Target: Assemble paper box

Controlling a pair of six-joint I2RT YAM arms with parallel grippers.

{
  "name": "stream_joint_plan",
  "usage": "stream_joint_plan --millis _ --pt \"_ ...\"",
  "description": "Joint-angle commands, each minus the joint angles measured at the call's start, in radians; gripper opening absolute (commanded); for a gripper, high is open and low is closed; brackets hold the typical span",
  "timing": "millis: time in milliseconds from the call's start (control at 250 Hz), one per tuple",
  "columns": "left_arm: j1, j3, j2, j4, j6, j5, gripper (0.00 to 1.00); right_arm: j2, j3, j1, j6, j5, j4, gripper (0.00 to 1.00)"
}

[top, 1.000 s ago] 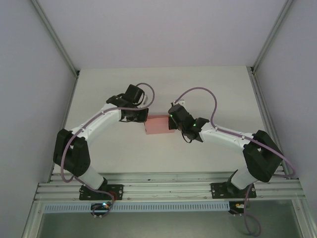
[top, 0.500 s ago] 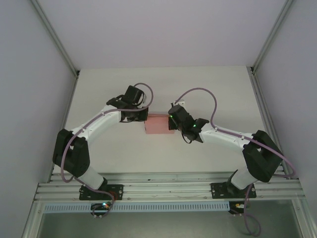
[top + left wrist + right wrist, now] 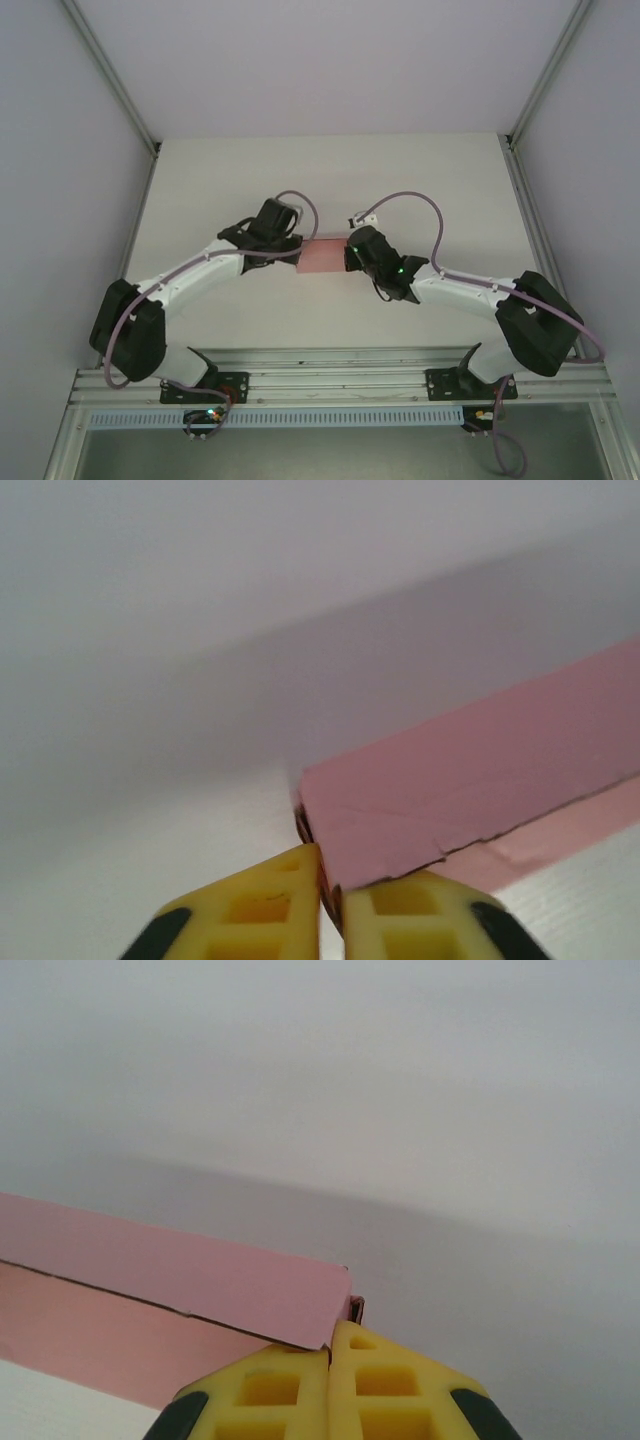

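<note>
Two robot arms are meeting over a white table [image 3: 420,180], each holding one end of a pale pink paper box [image 3: 322,255] lying between them. The left gripper [image 3: 330,875] is pinching the box's near corner, its yellow fingers [image 3: 260,910] drawn almost together with only thin card in the gap, the box stretching away to their right. The right gripper [image 3: 330,1345] is pressing its fingers nearly closed on the opposite corner, the box running off to their left.
</note>
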Motion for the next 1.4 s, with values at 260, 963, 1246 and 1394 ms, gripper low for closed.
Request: stream_joint_plan --millis 260,963,1246,1394 --pt "-0.044 -0.139 -0.071 0.049 -0.031 0.081 0.25 0.025 -0.077 0.065 -0.036 -0.031 0.003 0.05" --pt "-0.043 0.025 -0.158 -0.012 0.014 0.095 1.00 -0.178 -0.005 0.059 -0.041 -0.035 -0.055 0.75" --pt "0.092 0.025 -0.137 -0.005 -0.058 0.123 1.00 -0.145 0.076 -0.063 0.012 -0.041 -0.138 1.00" --pt "0.121 -0.001 -0.096 -0.006 -0.055 0.168 1.00 -0.120 0.059 -0.104 0.049 -0.069 -0.151 0.99"
